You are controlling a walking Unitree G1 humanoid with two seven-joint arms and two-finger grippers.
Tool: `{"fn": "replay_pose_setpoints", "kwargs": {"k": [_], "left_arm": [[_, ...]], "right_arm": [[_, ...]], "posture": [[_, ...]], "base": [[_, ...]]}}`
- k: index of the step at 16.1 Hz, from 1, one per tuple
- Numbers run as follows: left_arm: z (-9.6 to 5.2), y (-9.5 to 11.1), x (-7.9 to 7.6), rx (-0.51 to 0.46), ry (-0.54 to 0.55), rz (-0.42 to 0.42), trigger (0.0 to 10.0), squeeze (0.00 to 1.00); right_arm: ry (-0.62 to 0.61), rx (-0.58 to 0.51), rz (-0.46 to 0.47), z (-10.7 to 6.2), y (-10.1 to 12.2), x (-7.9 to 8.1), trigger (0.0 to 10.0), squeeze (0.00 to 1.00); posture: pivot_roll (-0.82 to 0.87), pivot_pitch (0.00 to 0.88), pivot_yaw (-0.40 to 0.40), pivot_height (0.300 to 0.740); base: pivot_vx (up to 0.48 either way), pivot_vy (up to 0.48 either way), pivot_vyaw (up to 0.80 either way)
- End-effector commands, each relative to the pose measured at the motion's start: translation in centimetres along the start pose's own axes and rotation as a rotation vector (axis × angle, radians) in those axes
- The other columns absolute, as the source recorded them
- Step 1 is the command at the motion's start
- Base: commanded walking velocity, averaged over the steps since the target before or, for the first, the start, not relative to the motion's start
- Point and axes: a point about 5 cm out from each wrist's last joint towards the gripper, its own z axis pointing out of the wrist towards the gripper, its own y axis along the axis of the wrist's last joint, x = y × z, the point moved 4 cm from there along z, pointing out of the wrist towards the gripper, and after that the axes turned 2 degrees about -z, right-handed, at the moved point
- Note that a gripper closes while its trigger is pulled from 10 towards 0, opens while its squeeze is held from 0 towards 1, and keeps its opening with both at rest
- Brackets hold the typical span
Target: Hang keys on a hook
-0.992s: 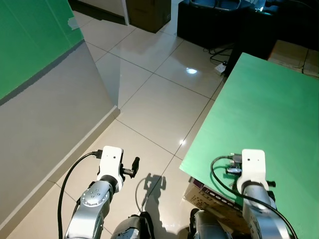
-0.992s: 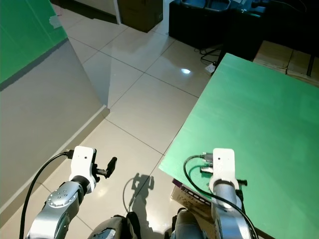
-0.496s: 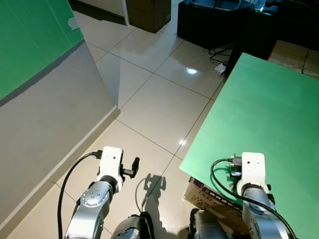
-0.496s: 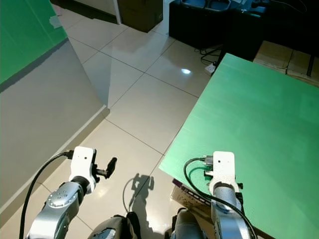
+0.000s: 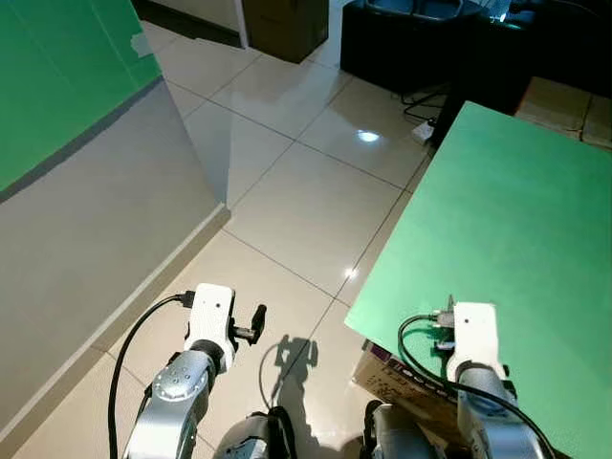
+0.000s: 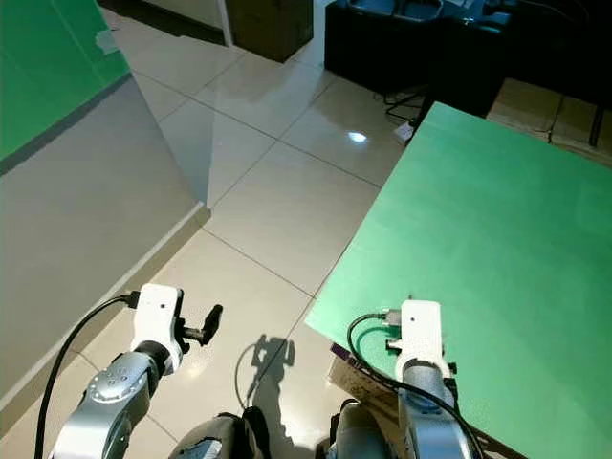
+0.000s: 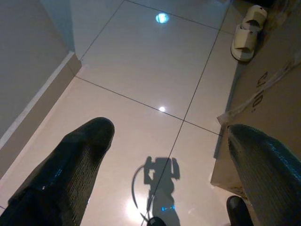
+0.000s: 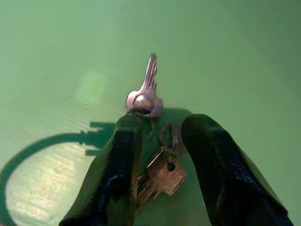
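The right arm (image 5: 475,382) reached forward from the near right, its white wrist block low over the near edge of the green table (image 5: 516,210). In its wrist view the right gripper (image 8: 160,141) had its two black fingers (image 8: 120,169) drawn in around the keys (image 8: 157,165), still apart with the bunch loose between them, just above the green surface. One silver key stood up past the fingertips, its round head level with the tips and its blade pointing away. A brass-coloured key hung lower between the fingers, with a small ring linking the bunch. The keys' shadow and the curved shadow of a cable lay on the green top beneath them. From the head views the keys themselves could not be made out, hidden behind the wrist block.

The left arm (image 5: 182,382) was held out over the floor (image 5: 306,191) at the near left, bent at the elbow, a black cable looping off its wrist. The left gripper (image 7: 169,155) was spread wide and held nothing; its fingers framed bare glossy tiles, the robot's own shadow, and a cardboard box (image 7: 263,108) on the right with a pair of pale slippers (image 7: 247,30) beyond it.

To the left stood a grey wall (image 5: 86,229) with a green panel (image 5: 57,67) above it. Dark furniture (image 5: 411,38) sat at the far side of the room.
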Motion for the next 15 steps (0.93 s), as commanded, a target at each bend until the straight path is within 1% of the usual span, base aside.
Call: {"fn": "replay_pose_setpoints", "kwargs": {"k": [1, 5, 6, 7, 11, 14, 15], "left_arm": [[-0.4, -0.4, 0.3, 0.016, 0.011, 0.008, 10.0, 0.00], [-0.6, -0.3, 0.5, 0.017, 0.014, 0.013, 10.0, 0.00], [-0.6, -0.3, 0.4, 0.018, 0.013, 0.013, 10.0, 0.00], [-0.6, -0.3, 0.4, 0.017, 0.013, 0.013, 10.0, 0.00], [-0.7, -0.3, 0.3, 0.018, 0.011, 0.015, 10.0, 0.00], [-0.8, -0.3, 0.3, 0.019, 0.012, 0.016, 10.0, 0.00], [-0.8, -0.3, 0.4, 0.021, 0.013, 0.016, 10.0, 0.00]], "right_arm": [[0.002, 0.020, -0.001, 0.2, -0.7, 0.2, 10.0, 0.00], [-0.002, 0.026, -0.013, 0.8, -1.0, 0.1, 10.0, 0.00], [-0.001, 0.025, -0.020, 1.0, -1.3, 0.1, 1.9, 0.00], [0.002, 0.025, -0.023, 1.1, -1.4, 0.1, 0.0, 0.00], [0.005, 0.016, -0.031, 1.5, -1.7, 0.0, 0.0, 0.00], [0.008, 0.008, -0.029, 1.4, -1.9, 0.1, 0.0, 0.00], [0.008, -0.007, -0.029, 1.2, -1.6, 0.2, 0.0, 0.00]], "posture": [[-0.19, 0.213, 0.091, 0.740], [-0.19, 0.215, 0.095, 0.740], [-0.19, 0.217, 0.097, 0.740], [-0.19, 0.217, 0.097, 0.740], [-0.18, 0.226, 0.099, 0.740], [-0.18, 0.228, 0.098, 0.740], [-0.19, 0.229, 0.098, 0.740]], "base": [[0.000, 0.000, 0.00], [0.000, 0.000, 0.00], [0.000, 0.000, 0.00], [0.000, 0.000, 0.00], [0.000, 0.000, 0.00], [0.000, 0.000, 0.00], [0.000, 0.000, 0.00]]}}
